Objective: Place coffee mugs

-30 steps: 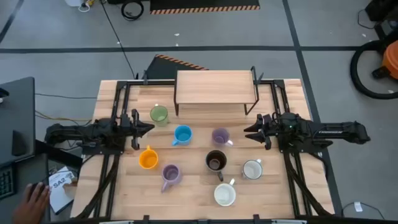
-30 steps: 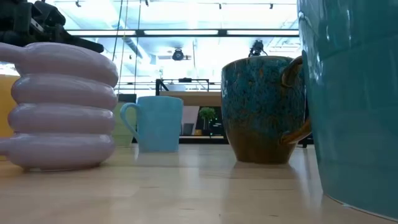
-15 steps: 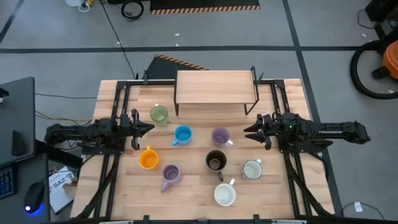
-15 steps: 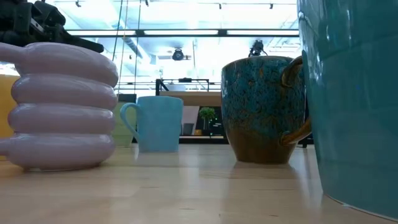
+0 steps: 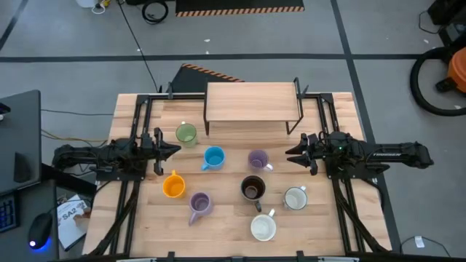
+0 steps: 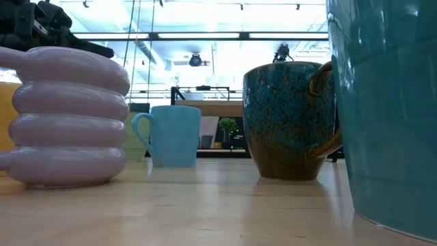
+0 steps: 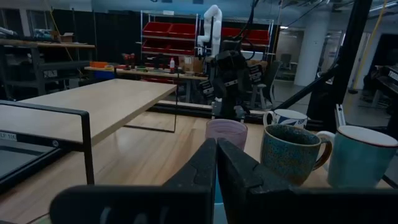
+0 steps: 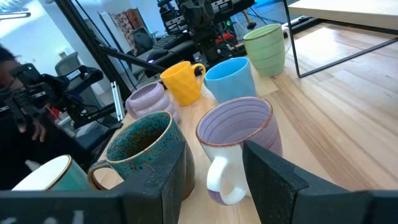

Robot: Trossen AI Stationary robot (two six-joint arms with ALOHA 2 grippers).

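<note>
Coffee mugs (image 5: 214, 158), eight on table (image 5: 335, 231), left fingers (image 7: 205, 163) together, right fingers (image 8: 273, 177) apart, empty.

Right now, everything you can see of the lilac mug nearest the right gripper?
The lilac mug stands upright on the wooden table, below the raised wooden shelf in the high view, between the blue mug and the right gripper. In the right wrist view it looks like glazed ceramic: finely ribbed lilac wall, thin brownish rim, white handle facing that camera, empty inside. Nothing touches it; the open right gripper sits just short of it.
</note>
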